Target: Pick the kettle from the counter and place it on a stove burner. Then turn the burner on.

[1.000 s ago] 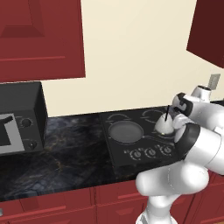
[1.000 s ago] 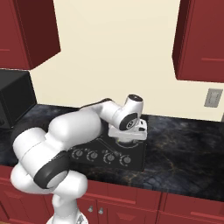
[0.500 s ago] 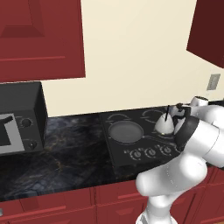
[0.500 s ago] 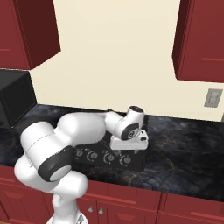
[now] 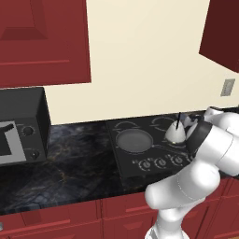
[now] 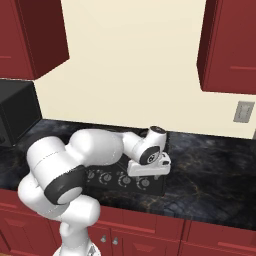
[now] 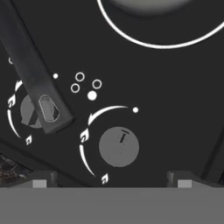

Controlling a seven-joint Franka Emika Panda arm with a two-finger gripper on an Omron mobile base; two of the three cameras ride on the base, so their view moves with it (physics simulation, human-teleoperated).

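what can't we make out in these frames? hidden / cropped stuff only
- Kettle: right side hidden by the arm, left base view; cut by the top edge in hand view.
- Left knob: partly covered by the pan handle, hand view.
- Knob markings: too small to read in both base views.

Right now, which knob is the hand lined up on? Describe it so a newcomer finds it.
Start at the black cooktop set in the dark counter, then go to the knob row along its front edge. In the hand view the target knob sits centred between the open fingers, fully visible, unlike the neighbouring knob half hidden under the pan handle.
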